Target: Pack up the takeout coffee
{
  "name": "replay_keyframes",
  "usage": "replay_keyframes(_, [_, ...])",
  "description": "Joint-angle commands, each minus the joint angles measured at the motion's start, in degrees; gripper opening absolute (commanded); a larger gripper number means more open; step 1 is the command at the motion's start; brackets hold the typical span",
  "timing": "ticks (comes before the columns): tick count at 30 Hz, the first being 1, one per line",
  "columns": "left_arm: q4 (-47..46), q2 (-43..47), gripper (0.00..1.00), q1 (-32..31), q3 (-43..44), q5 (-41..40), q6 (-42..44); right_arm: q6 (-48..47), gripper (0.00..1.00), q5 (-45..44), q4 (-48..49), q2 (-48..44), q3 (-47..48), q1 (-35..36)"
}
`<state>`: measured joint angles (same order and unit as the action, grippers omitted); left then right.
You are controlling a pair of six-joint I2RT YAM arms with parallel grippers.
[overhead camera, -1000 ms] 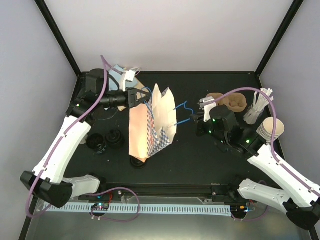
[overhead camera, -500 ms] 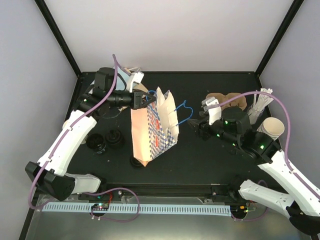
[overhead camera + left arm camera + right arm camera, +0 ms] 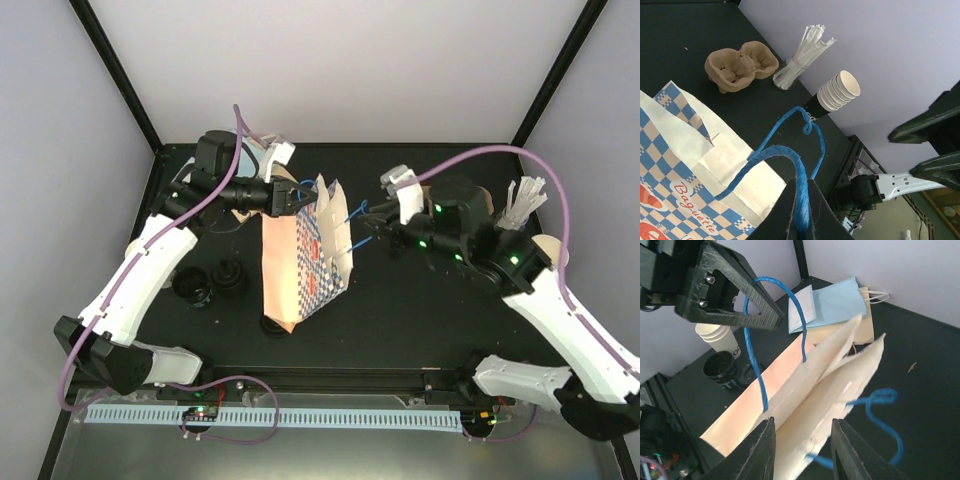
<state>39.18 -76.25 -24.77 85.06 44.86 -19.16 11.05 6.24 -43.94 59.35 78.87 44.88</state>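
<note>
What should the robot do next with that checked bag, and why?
Probably ease the right gripper forward and close on the loose blue handle: the left gripper pinches the other handle, and the bag stands barely open.

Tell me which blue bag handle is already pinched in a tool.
The handle in the left tool, clamped shut; the other handle hangs loose.

A black table (image 3: 420, 320) fills the middle of the top view, closed in by pale lilac walls (image 3: 350, 70). Black posts (image 3: 115, 75) slant at upper left and upper right. The light is even.
</note>
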Motion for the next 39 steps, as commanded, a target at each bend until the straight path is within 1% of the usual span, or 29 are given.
replay_keyframes(1, [-0.66,-0.68,0.01,-0.77,3.03,1.01,0.16,-0.77,0.29,1.63,-2.00,6.99,5.01,0.25])
replay_keyframes(4, [-0.22,-0.97,0.01,-1.02,3.66,0.83,0.15,-0.99,0.03,0.48,-2.02,10.54,6.84,0.36])
replay_keyframes(5, [-0.11,-1.00,0.02,-1.06,3.77,0.76,0.15,-0.80,0.01,0.15,-1.76,11.59,7.10,0.33])
replay_keyframes(12, [0.01,-0.63,0.02,-1.24,4.14,0.42,0.00,-0.39,0.01,1.01,-4.06,17.94,7.96,0.62])
replay_keyframes(17, [-0.06,-0.58,0.02,-1.30,4.41,0.49,-0.13,-0.99,0.01,1.97,-2.92,19.88,3.20,2.18])
replay_keyframes(23, [-0.99,-0.65,0.02,-1.37,4.77,1.02,-0.85,0.69,0.01,-4.56,-3.75,21.38,0.44,2.89])
replay_keyframes(28, [-2.81,0.07,0.02,-1.41,4.77,2.63,-2.38,0.32,0.01,-6.21,-3.57,22.41,-2.14,2.91])
replay_keyframes(34, [-7.46,1.91,0.02,-1.39,4.98,4.47,-5.88,-0.10,0.01,-1.14,1.21,22.37,-10.57,2.90])
replay_keyframes(39, [-10.27,2.16,0.02,-1.41,4.65,8.96,-7.77,0.55,0.01,2.75,3.10,21.58,-14.00,2.88])
